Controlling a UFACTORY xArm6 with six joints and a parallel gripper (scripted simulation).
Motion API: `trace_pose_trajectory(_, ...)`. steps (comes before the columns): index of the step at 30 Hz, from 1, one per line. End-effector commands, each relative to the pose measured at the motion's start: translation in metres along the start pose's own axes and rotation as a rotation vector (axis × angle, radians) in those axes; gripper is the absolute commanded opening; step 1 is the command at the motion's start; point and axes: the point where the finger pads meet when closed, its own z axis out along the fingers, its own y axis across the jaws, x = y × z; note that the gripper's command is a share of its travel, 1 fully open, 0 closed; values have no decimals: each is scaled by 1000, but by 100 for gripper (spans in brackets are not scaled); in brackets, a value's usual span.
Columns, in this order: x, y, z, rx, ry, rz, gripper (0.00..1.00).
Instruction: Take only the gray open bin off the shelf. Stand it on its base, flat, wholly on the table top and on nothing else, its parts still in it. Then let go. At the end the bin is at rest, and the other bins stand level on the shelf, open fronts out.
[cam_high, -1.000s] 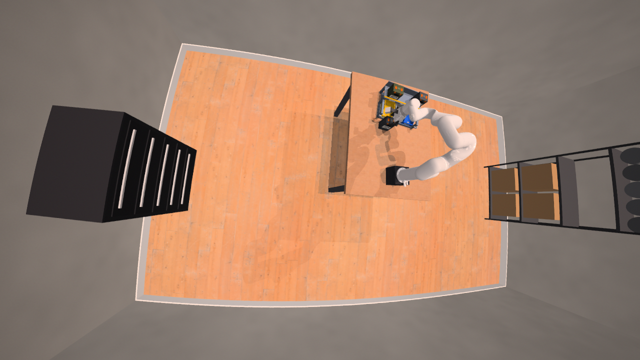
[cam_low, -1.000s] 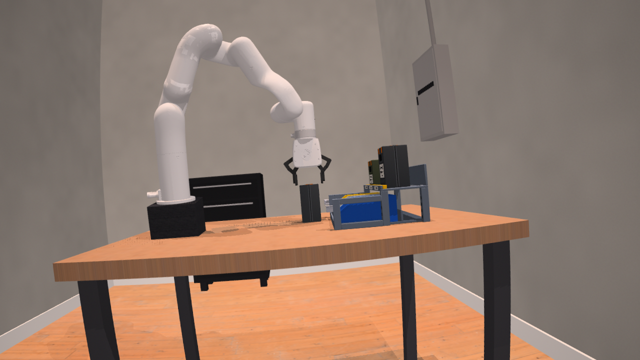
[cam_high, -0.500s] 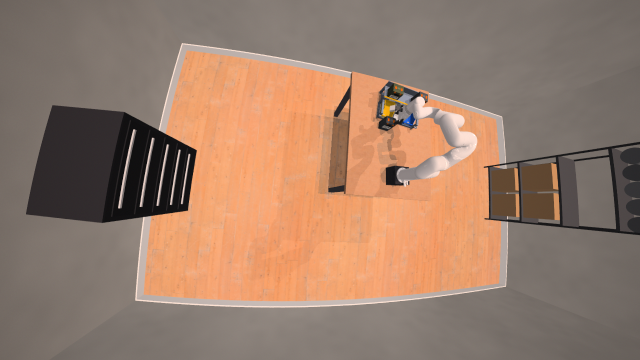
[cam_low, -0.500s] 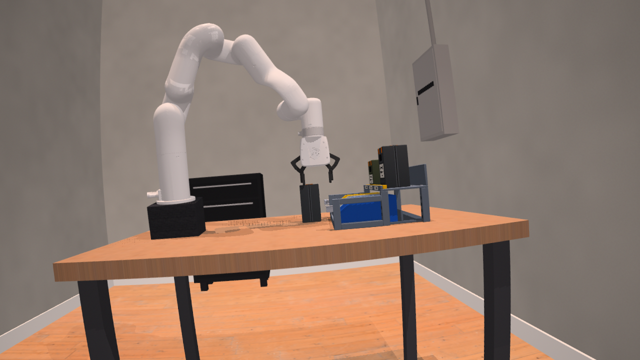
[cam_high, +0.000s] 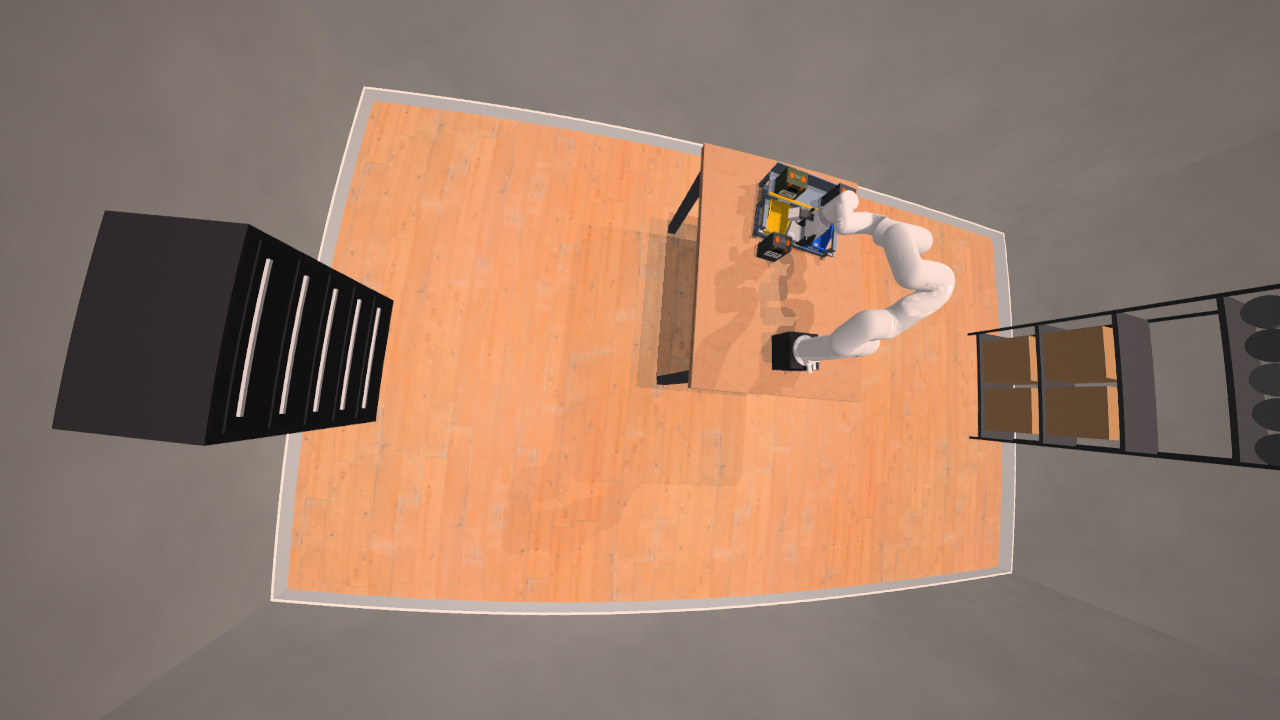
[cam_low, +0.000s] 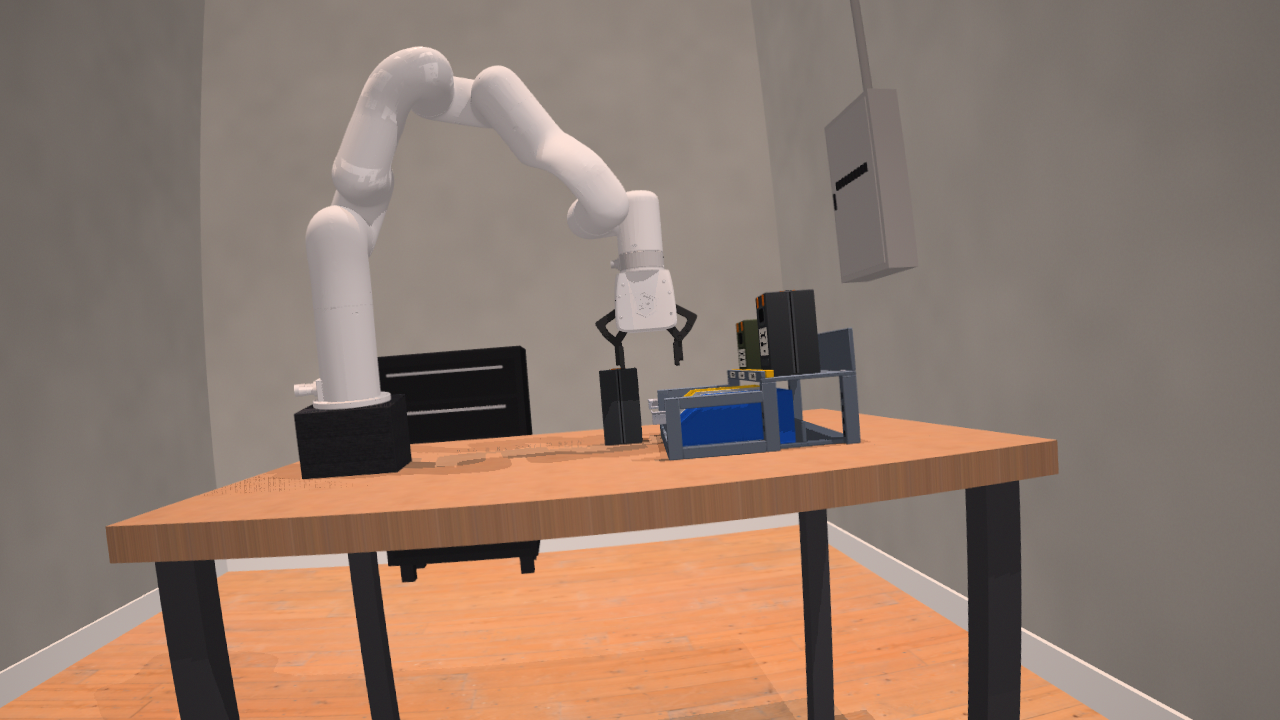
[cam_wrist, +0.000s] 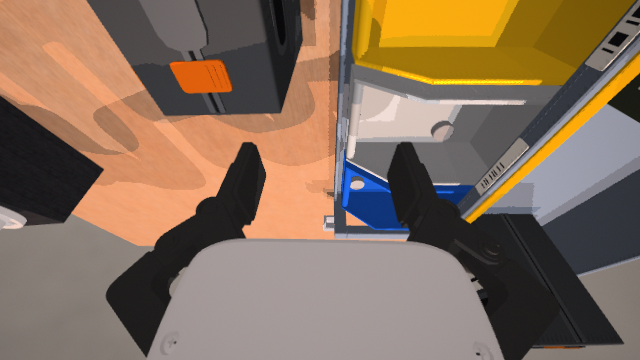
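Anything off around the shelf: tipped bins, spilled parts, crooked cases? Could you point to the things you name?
Nothing stands out. The yellow bin (cam_high: 776, 217) (cam_wrist: 440, 30), gray bin (cam_wrist: 400, 120) and blue bin (cam_high: 821, 238) (cam_low: 729, 420) (cam_wrist: 370, 200) sit side by side in the shelf (cam_low: 771, 420); the black case (cam_high: 773, 247) (cam_low: 620, 407) (cam_wrist: 240, 95) before it stands upright. No spilled parts visible.

White arm arched high; claw pointing down, spread wide, empty.

Wrist view: yellow bin cut off by upper edge. Top view: parts inside gray open bin, near tabletop's far edge, too small to identify.
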Motion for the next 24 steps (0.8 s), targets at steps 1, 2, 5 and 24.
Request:
trace_pose_trajectory(1,-6,10,-2,-3,3,-4,100)
trace_pose_trajectory(2,-6,10,-2,-3,3,-4,100)
trace_pose_trajectory(5,-6,10,-2,-3,3,-4,100)
trace_pose_trajectory(24,-50,42,0,-4,3,-4,100)
